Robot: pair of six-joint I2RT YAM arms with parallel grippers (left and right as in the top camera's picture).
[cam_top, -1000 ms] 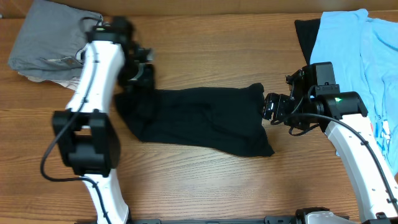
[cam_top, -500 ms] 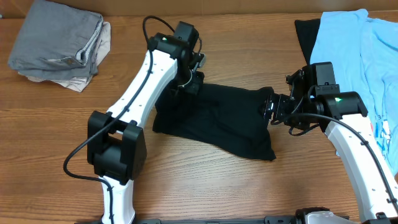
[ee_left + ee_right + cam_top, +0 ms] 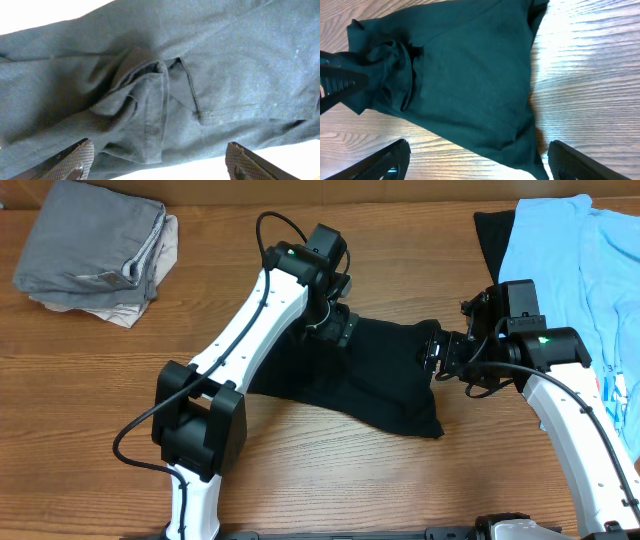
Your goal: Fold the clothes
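Observation:
The black T-shirt (image 3: 385, 385) lies across the middle of the table, its left part folded over toward the right. My left gripper (image 3: 338, 330) hovers over the shirt's upper middle. In the left wrist view that gripper (image 3: 160, 162) is open, and a bunched fold with a hemmed edge (image 3: 150, 95) lies loose below the fingers. My right gripper (image 3: 437, 352) stands open at the shirt's right edge. In the right wrist view the shirt (image 3: 465, 75) spreads ahead of the right gripper (image 3: 479, 161), with nothing between its fingers. The light blue tee (image 3: 570, 260) lies at the far right.
A folded grey and beige stack (image 3: 95, 245) sits at the back left corner. A strip of black cloth (image 3: 492, 235) shows beside the light blue tee. Bare wooden tabletop (image 3: 330, 470) runs along the front.
The left arm swung right, dragging the shirt's left side over the middle, then its jaws opened and let go of the fabric. The right arm stayed in place.

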